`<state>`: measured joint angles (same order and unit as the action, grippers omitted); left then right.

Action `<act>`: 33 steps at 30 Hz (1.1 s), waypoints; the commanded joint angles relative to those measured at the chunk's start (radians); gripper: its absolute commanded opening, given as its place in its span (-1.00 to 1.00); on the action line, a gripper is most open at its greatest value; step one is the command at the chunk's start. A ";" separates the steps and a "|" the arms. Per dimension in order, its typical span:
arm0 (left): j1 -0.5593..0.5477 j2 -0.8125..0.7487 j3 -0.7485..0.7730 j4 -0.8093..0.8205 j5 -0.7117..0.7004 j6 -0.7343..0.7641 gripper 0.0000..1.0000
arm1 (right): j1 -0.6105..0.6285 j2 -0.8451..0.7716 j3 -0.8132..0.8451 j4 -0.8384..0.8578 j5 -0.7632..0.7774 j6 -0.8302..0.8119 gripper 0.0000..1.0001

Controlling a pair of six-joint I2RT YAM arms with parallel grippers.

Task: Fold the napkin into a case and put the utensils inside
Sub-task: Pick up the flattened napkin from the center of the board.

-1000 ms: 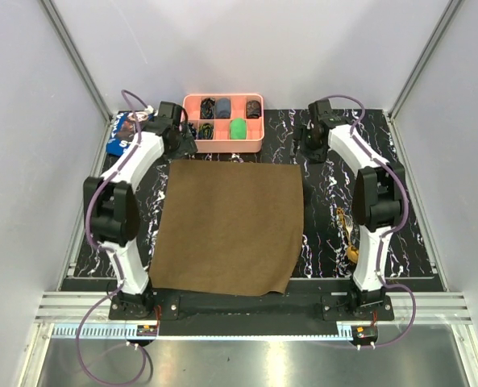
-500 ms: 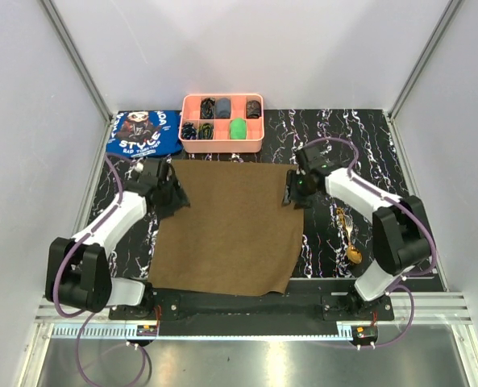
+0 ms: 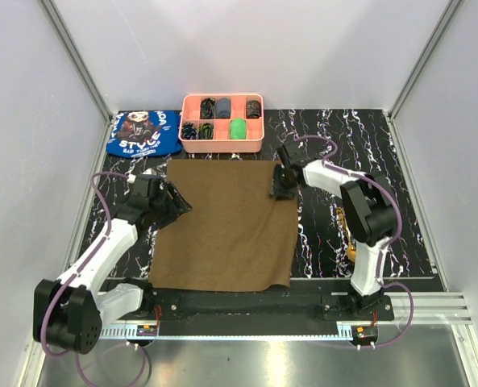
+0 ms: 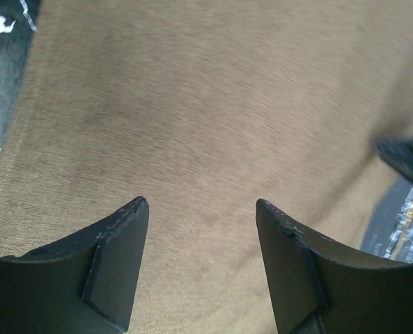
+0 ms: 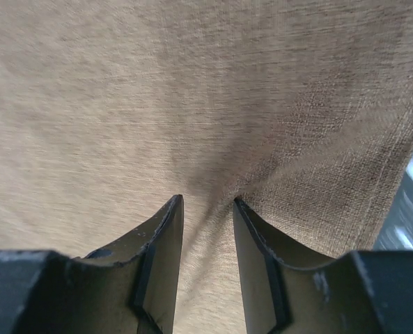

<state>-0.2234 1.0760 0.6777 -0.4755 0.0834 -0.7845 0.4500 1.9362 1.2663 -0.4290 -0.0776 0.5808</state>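
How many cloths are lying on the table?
2. The brown napkin lies spread in the middle; the blue printed cloth lies at the far left corner, beside the pink tray. None seems hidden.

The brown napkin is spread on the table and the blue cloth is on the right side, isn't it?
Not quite. The blue cloth is on the left side, at the far corner, just left of the pink tray. The top view shows it. The napkin is indeed spread on the table.
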 commanded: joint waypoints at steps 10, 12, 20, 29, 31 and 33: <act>-0.002 -0.125 0.011 -0.006 0.073 0.001 0.38 | 0.004 -0.073 0.197 -0.240 0.104 -0.105 0.25; -0.002 -0.119 0.010 -0.008 0.078 -0.004 0.38 | 0.004 -0.169 0.055 -0.244 0.114 -0.079 0.46; -0.004 -0.142 0.002 -0.096 -0.018 -0.114 0.34 | 0.030 -0.627 -0.381 -0.258 0.026 0.146 0.43; -0.004 -0.163 0.029 -0.205 -0.120 -0.159 0.34 | 0.127 -0.770 -0.577 -0.389 0.168 0.335 -0.16; -0.004 -0.162 0.036 -0.213 -0.123 -0.154 0.34 | 0.156 -0.773 -0.602 -0.392 0.177 0.366 -0.16; -0.004 -0.162 0.042 -0.227 -0.131 -0.151 0.34 | 0.183 -0.767 -0.614 -0.389 0.176 0.385 -0.14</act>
<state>-0.2234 0.9268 0.6785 -0.6762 0.0036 -0.9249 0.5850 1.1851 0.6682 -0.8017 0.0483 0.8780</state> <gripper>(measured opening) 0.671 0.426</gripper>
